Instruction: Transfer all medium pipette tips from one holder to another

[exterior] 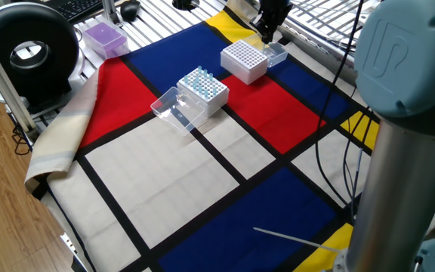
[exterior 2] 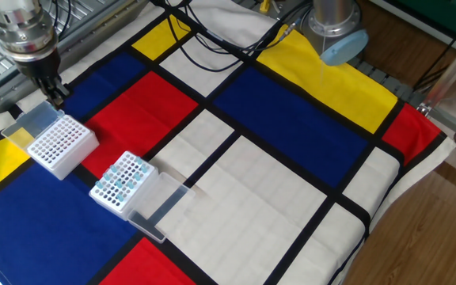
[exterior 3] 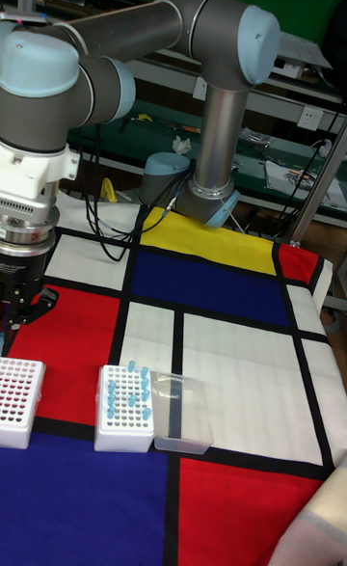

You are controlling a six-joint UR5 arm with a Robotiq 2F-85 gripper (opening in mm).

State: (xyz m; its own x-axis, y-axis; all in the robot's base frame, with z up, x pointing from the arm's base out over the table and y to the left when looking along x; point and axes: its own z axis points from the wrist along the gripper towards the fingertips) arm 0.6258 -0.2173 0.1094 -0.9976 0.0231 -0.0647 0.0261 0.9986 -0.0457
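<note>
Hovering over the far edge of the empty white perforated plastic rack, the gripper is seen low and close to that rack's clear hinged lid, which lies folded back beside it. The dark fingers are drawn together, though they are small in every view; nothing is seen to be held between them.

The medium pipette tips, small pale blue translucent plastic cones, are all seen standing in the second white rack, just beside the empty one on the colour-blocked cloth that covers the surface. That rack's clear lid is laid open flat on the cloth next to it. In the tall fixed view the tips fill only part of the grid, scattered in a few loose columns.

No blue tip is visible in any hole of the empty rack, so the transfer is judged to be at its very start or not yet begun: both lids are open and both racks are set side by side, yet every tip is left to be moved. A purple box sits well apart at the cloth's corner and is judged to be no part of the job.
</note>
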